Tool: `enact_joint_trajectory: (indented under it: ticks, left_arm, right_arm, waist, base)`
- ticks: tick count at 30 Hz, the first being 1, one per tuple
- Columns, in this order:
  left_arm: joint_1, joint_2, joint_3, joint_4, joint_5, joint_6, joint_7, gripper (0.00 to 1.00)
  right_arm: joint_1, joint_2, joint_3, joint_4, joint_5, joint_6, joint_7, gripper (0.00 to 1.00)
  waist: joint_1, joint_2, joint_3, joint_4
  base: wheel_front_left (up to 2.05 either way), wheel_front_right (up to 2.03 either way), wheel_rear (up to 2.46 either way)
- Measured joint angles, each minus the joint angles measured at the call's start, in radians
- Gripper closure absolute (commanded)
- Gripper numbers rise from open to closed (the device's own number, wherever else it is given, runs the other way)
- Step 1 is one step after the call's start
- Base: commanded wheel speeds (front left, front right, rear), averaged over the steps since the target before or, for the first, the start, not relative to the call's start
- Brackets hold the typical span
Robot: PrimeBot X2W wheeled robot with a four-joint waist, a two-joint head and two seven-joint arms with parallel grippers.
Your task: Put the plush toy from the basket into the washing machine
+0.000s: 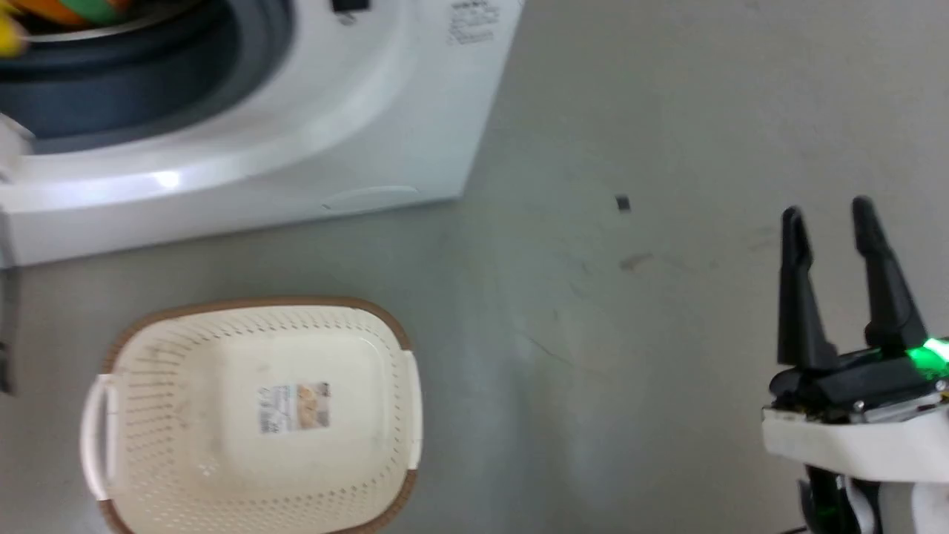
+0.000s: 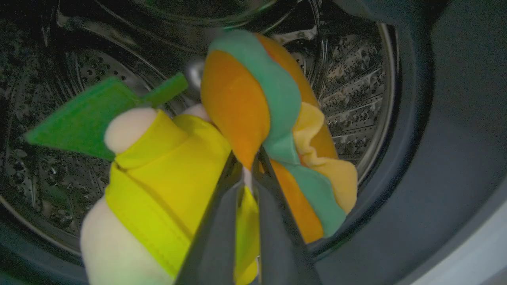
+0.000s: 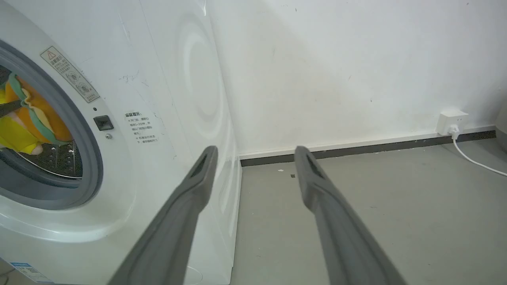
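The plush toy (image 2: pixel 253 107), with orange buns, a green strip and yellow and pale layers, hangs inside the washing machine's steel drum (image 2: pixel 356 79). My left gripper (image 2: pixel 248 160) is shut on it, the two fingers pinching it near its middle. From the head view the toy (image 1: pixel 67 9) peeks out of the grey-ringed port of the washing machine (image 1: pixel 334 133). The right wrist view shows the toy (image 3: pixel 31 114) inside the port too. The cream basket (image 1: pixel 245 305) sits on the floor before the machine, holding just its sticker (image 1: pixel 293 408). My right gripper (image 1: pixel 829 211) hangs open over the floor at the right, holding nothing.
Grey floor (image 1: pixel 630 371) stretches to the right of the machine and basket. A white wall with a dark skirting strip (image 3: pixel 356 148) stands behind, with a socket and white cable (image 3: pixel 453 122) at the far right. A small dark speck (image 1: pixel 623 203) lies on the floor.
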State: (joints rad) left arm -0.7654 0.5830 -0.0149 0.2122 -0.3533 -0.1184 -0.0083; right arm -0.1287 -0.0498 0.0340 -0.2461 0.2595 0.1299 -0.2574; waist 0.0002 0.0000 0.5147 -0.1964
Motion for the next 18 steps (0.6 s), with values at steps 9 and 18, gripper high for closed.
enact_joint_trajectory:
  ticks: [9, 18]
  left_arm:
    - [-0.324, 0.159, -0.068, 0.127, -0.010, -0.008, 0.129, 1.00]
    - [-0.584, 0.204, -0.214, 0.325, -0.052, -0.008, 0.249, 1.00]
  right_arm:
    - [-0.062, 0.000, -0.015, -0.019, 0.060, 0.000, 0.000, 0.00]
    - [-0.072, 0.000, 0.002, -0.009, 0.086, 0.000, 0.000, 0.00]
  waist:
    - [0.0001, 0.0000, 0.173, -0.092]
    - [0.0000, 0.0000, 0.295, -0.153]
  base:
    - [0.00, 0.00, 0.00]
    - [0.00, 0.00, 0.00]
